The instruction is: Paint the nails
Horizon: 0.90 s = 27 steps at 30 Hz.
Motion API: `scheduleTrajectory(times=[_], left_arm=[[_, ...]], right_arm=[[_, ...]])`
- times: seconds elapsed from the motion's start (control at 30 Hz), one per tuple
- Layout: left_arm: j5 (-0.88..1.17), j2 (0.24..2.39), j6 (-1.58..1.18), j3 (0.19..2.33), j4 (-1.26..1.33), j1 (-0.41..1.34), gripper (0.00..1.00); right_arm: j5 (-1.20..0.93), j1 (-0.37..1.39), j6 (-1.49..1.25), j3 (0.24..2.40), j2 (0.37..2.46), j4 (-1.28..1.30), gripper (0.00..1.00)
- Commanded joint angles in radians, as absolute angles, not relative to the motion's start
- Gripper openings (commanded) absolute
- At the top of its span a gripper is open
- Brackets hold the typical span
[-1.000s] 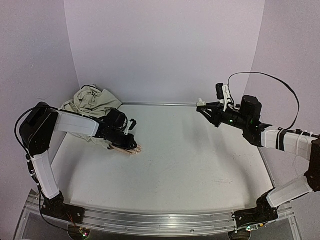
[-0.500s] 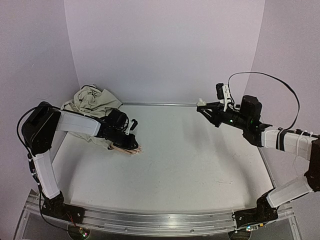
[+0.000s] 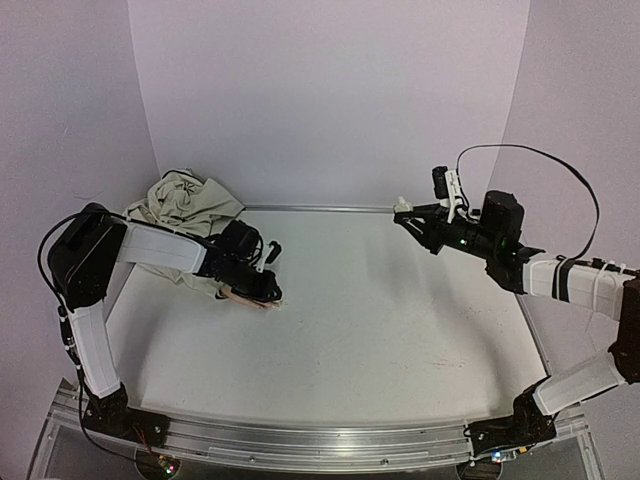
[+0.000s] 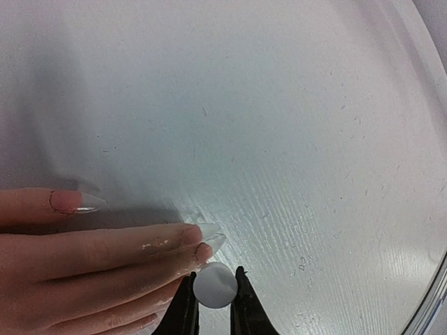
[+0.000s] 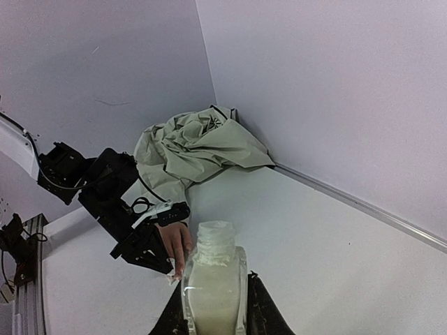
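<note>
By the counter's left edge, the left end effector, pinching the white brush cap, must stroke the nails lightly, while the right end effector pinches the bottle.

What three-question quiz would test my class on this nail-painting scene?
1. True or false: the right gripper holds an open white bottle up off the table.
2. Which gripper holds the small white cap beside the nails of the mannequin hand? A left; B right.
3. Fill in: the beige cloth lies in the far ____ corner.
Key: 1 true; 2 A, the left gripper; 3 left.
</note>
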<state>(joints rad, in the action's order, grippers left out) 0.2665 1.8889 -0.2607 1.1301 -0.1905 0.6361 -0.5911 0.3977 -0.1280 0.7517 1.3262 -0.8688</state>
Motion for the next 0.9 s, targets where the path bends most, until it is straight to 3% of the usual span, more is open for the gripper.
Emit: scheduleTrajectory(times=[0.0,0.37,0.87], left_arm=[[0.281,1.886,-0.259,1.165,-0.163,0.641,0.0],[0.228,1.752,-0.268,1.123,-0.164,0.629,0.0],[0.229,1.808,-0.253,1.102,-0.172,0.611,0.0]], right_arm=[[-0.615,0.392,-0.138,0.753,1.315,-0.958,0.0],[-0.624,0.39,-0.145,0.752,1.318,-0.969,0.0],[-0.626,0.39,-0.147,0.749,1.312,-0.971,0.0]])
